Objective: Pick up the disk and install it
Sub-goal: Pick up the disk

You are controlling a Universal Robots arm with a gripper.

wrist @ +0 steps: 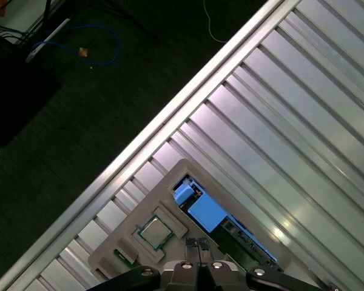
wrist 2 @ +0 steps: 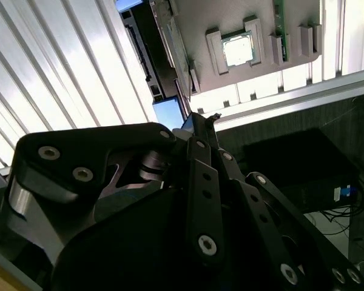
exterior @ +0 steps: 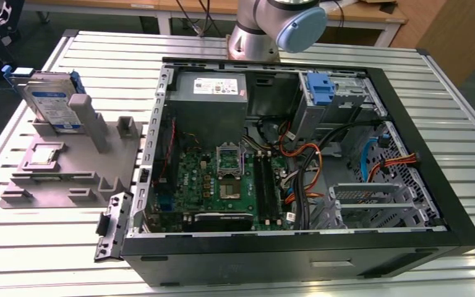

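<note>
A flat silver-grey hard disk (exterior: 52, 102) with a white-and-blue label and blue plastic rails along its edges stands on edge in a light grey moulded plastic holder (exterior: 72, 179). The holder sits on a ribbed, silvery metal table (exterior: 56, 247), at the exterior view's left of an open black computer case (exterior: 303, 253). A small square silver processor chip (exterior: 44, 154) lies flat in a recess of the same holder, near the disk. Inside the case, a grey power-supply box (exterior: 208, 93) with a white sticker sits beside a green circuit board (exterior: 217, 182), and a blue plastic bracket (exterior: 320, 86) stands in a bay toward the exterior view's right. The grey and pale blue base of the robot arm (exterior: 274, 25) rises behind the case. In the first wrist view the black gripper (wrist: 197, 244) looks down on the holder (wrist: 109, 257), with the chip (wrist: 155, 231) and the blue-labelled disk (wrist: 209, 215) below it. Its two fingertips (wrist: 190, 243) are drawn close together and hold nothing. They are above the holder and touch neither the disk nor the chip. In the second wrist view the gripper's dark linkage narrows to a tip (wrist 2: 200, 118) just beside the disk's blue plastic rail, with the chip (wrist 2: 238, 48) in its recess farther off.
</note>
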